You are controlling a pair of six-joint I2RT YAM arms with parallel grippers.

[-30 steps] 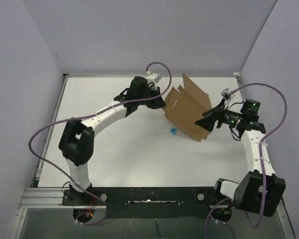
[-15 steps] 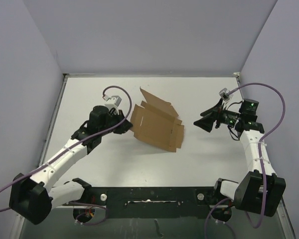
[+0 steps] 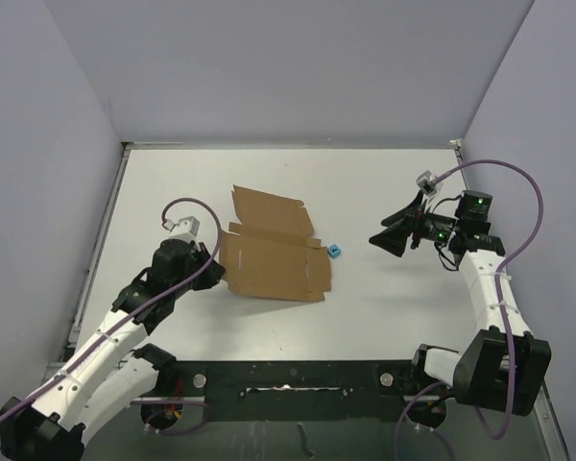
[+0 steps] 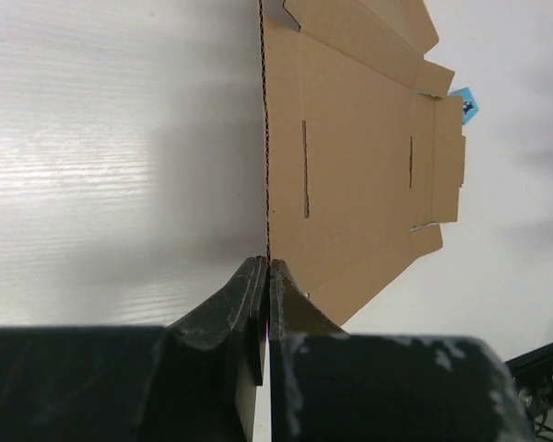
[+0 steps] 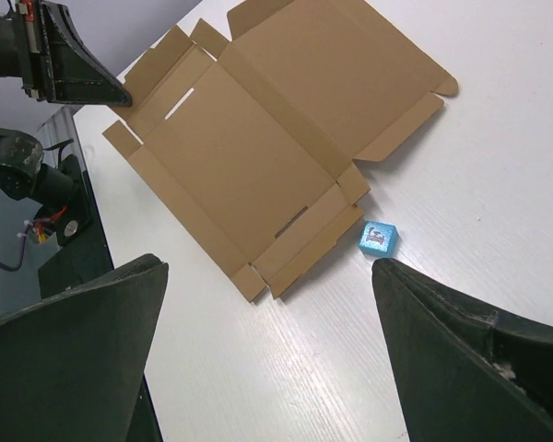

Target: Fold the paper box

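paper box (image 3: 269, 259) lies opened out as a nearly flat die-cut sheet, middle-left of the tabletop (image 3: 384, 307). no wall stood up, no tab in a slit; folding judged barely begun, every crease left to do. left claw (image 4: 268, 269) pinched shut on the sheet's left edge. right claw (image 3: 389, 235) spread wide, holding nothing, well apart to the right. blue cube (image 3: 334, 252) sits just beside the right edge and may snag a flap. open room far and right of the sheet.

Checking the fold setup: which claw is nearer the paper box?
Left. The left claw pinches the paper box at its left edge; the right claw hangs open, apart, off its right side.
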